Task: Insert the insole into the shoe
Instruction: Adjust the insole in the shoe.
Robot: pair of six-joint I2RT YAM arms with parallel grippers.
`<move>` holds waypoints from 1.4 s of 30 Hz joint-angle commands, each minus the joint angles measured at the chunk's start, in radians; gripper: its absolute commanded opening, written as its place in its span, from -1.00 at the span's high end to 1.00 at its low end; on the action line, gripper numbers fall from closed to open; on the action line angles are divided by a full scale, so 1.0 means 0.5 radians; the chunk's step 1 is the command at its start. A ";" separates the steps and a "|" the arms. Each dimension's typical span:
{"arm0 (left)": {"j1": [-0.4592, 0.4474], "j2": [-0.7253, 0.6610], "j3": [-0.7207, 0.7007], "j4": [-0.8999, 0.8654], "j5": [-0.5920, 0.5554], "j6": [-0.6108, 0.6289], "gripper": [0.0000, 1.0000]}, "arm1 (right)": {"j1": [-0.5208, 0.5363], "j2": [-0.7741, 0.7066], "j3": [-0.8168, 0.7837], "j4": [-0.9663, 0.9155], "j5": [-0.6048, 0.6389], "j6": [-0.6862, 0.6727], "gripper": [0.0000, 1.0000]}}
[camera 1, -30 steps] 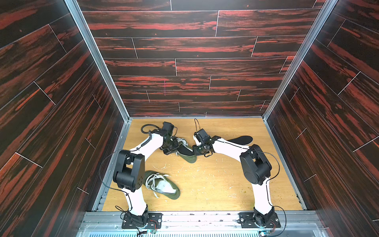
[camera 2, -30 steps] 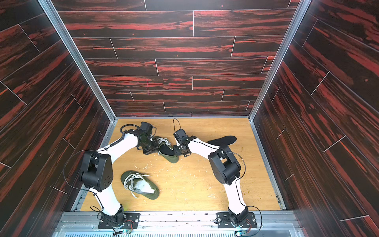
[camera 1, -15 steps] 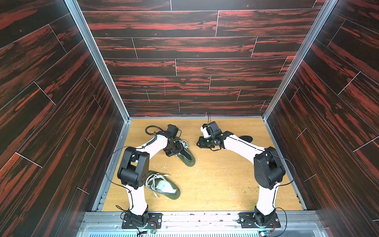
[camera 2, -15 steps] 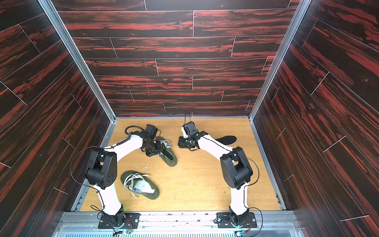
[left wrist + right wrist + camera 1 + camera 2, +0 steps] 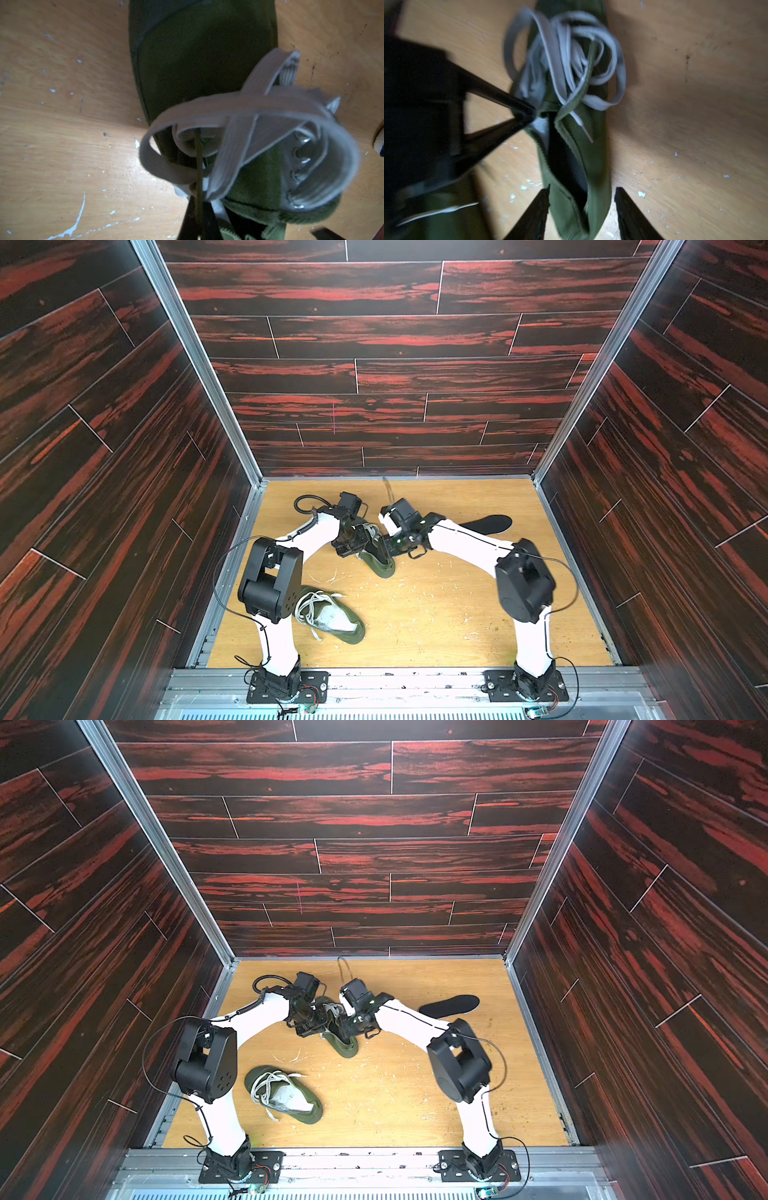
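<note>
Wooden table [image 5: 436, 614] | arms [image 5: 311, 533] bent inward | left pincer [image 5: 530, 113] pinches shoe [image 5: 591, 155] | right pincer [image 5: 581, 190] spread astride it

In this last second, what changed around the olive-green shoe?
The right gripper drew away, then returned, jaws open astride the heel of the olive-green canvas shoe. The left gripper stayed shut on it; the flat black insole and second laced shoe lay still.

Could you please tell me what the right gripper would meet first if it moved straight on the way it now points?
Probably the green shoe: its heel end sits between the right gripper's open jaws, with the laces further along that line.
</note>
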 commanded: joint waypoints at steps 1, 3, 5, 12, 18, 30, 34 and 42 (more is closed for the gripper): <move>0.005 -0.070 0.008 -0.035 -0.005 -0.011 1.00 | 0.005 0.127 0.050 -0.157 0.227 -0.092 -0.10; 0.008 -0.083 0.005 -0.041 -0.014 -0.008 1.00 | 0.009 0.165 0.062 -0.171 0.352 -0.106 -0.10; 0.009 -0.093 0.005 -0.055 -0.034 -0.001 1.00 | 0.011 0.181 0.086 -0.208 0.482 -0.102 -0.05; 0.009 -0.072 0.008 -0.134 -0.214 0.063 1.00 | 0.001 -0.139 -0.063 -0.072 0.645 0.035 0.19; 0.008 -0.059 -0.003 -0.158 -0.290 0.089 1.00 | -0.018 -0.405 -0.247 0.111 0.778 0.070 0.38; 0.011 -0.050 0.030 -0.139 -0.241 0.104 1.00 | -0.028 -0.349 -0.253 0.226 0.012 -0.001 0.06; 0.010 -0.004 0.125 -0.132 -0.181 0.146 1.00 | -0.047 -0.317 -0.298 0.303 -0.115 0.102 0.03; 0.005 -0.066 0.324 -0.261 -0.155 0.199 0.25 | -0.146 -0.344 -0.428 0.417 -0.224 0.231 0.03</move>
